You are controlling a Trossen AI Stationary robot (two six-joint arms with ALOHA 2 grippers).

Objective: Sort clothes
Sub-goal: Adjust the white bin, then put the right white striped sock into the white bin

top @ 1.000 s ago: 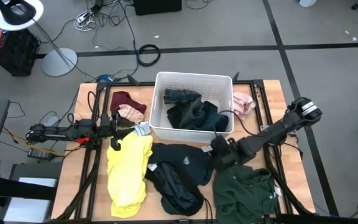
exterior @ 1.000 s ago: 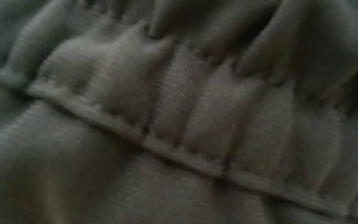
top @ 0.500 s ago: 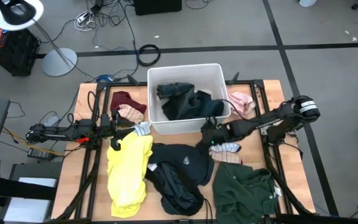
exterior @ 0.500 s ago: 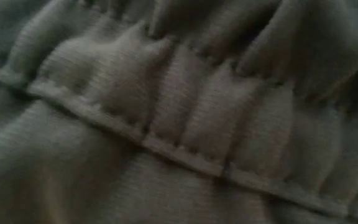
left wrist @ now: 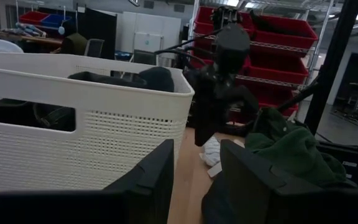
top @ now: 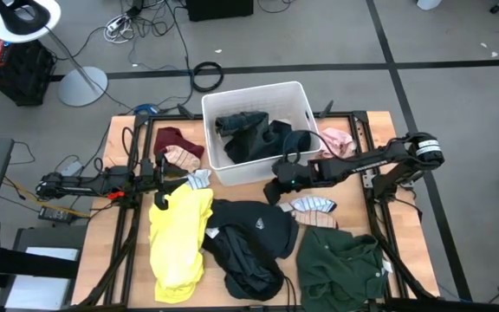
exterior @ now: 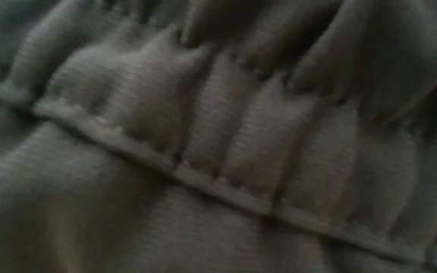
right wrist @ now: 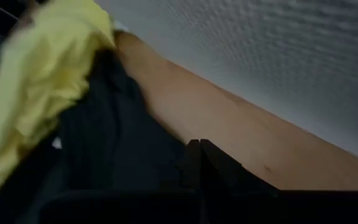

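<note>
Against the near wall of the white perforated plastic bin (top: 297,100), the right gripper (top: 275,189) presses with its fingers together, holding nothing. Dark clothes (top: 258,139) fill the bin, which sits skewed at the far middle of the wooden table (top: 119,143). Small striped socks (top: 312,206) lie just right of that gripper. At the left, the left gripper (top: 158,196) rests at the far edge of the yellow shirt (top: 178,243), fingers parted, gripping nothing that can be made out. A black top (top: 249,243) lies centre-near, a dark green top (top: 340,264) near right, maroon (top: 178,139) and pink pieces (top: 338,141) beside the bin.
</note>
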